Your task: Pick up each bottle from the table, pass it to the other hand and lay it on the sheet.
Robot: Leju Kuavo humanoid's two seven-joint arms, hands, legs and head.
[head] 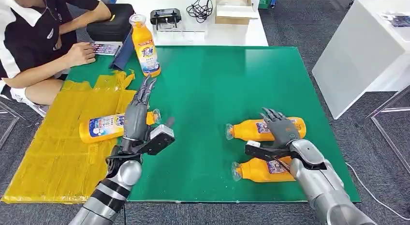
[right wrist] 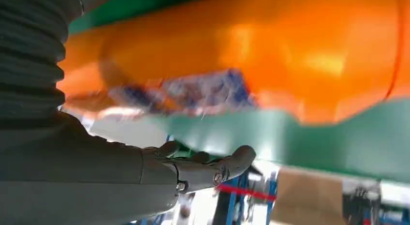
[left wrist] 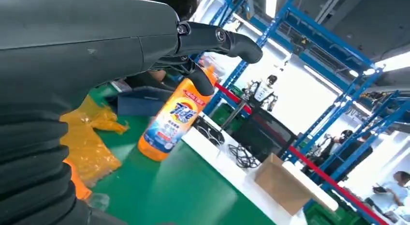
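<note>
My two arms are showing silver, rounded shells, and the left forearm is wearing black bands near the bottom edge. A black bracket with a pale grey camera block is sitting at the left wrist. My left hand (head: 137, 114) and right hand (head: 282, 127) are showing dark grey, slim, jointed fingers. Up close, a grey ribbed cover and small screws at the thumb are showing.

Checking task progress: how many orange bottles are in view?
4: one orange plastic bottle lying on the yellow sheet, one upright on the green mat, two lying by the right hand.
</note>
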